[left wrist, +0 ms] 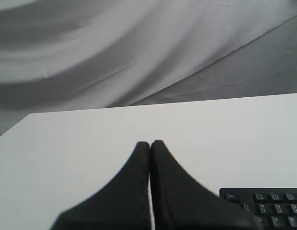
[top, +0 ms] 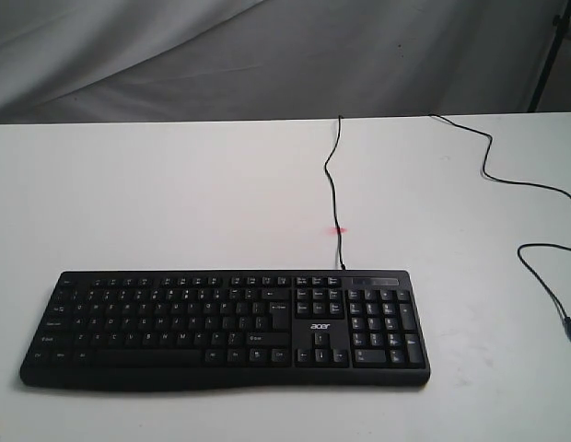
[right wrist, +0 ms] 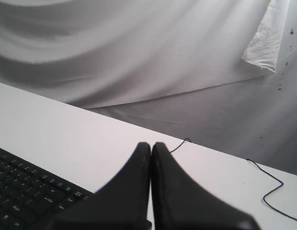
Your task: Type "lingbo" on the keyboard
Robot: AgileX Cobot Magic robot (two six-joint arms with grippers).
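The wide black keyboard (top: pixel 226 324) with white legends and an acer logo lies near the front edge of the white table (top: pixel 175 193). Its thin cable (top: pixel 332 184) runs off toward the back edge. Neither arm appears in the exterior view. In the left wrist view my left gripper (left wrist: pixel 150 143) is shut with nothing held, above bare table, and one corner of the keyboard (left wrist: pixel 268 206) shows beside it. My right gripper (right wrist: pixel 151 144) is shut and empty too, with the keyboard's edge (right wrist: pixel 24 189) showing beside it.
A second black cable (top: pixel 534 230) loops over the table's right side, also seen as the cable (right wrist: pixel 270 191) in the right wrist view. A small red mark (top: pixel 339 230) sits on the keyboard cable. Grey cloth (top: pixel 267 55) hangs behind the table.
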